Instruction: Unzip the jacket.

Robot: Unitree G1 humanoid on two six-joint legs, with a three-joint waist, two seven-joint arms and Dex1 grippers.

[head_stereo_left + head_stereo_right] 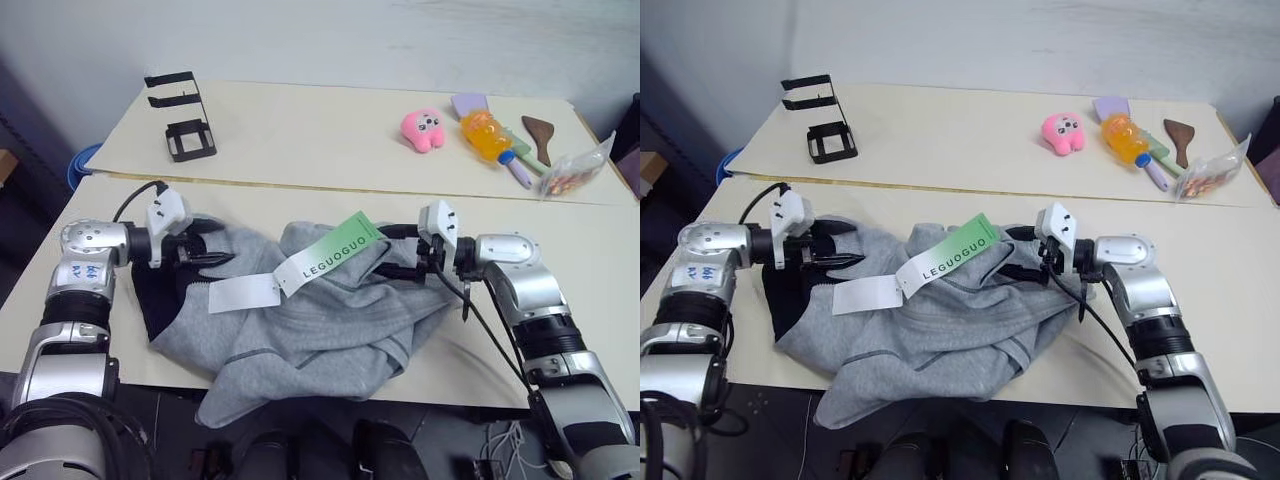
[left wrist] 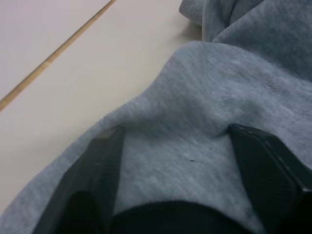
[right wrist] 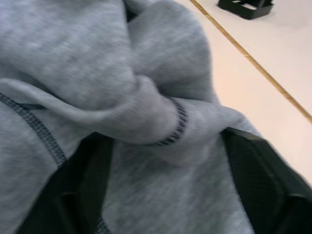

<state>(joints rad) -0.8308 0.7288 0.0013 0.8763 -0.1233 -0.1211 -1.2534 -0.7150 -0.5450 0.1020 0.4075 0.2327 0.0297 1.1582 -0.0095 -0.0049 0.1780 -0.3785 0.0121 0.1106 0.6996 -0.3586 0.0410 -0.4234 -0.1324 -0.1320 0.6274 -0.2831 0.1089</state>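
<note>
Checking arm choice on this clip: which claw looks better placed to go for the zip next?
Probably the left. The left claw sits open at the jacket where its dark lining and front edge show. The right claw, also open, faces bunched cloth by the green tag. The zip pull itself isn't visible.

1. One grey jacket (image 1: 330, 310), bunched up between the two grippers.
2. Two hang tags: a green and white one (image 1: 330, 252) and a plain white one (image 1: 243, 293), both lying between the hands.
3. One black wire rack (image 1: 183, 118), well beyond the left gripper (image 1: 205, 252).
4. One pink plush toy (image 1: 424, 129), well beyond the right gripper (image 1: 392, 252).
5. One orange bottle (image 1: 485, 137) just beside the toy.
</note>
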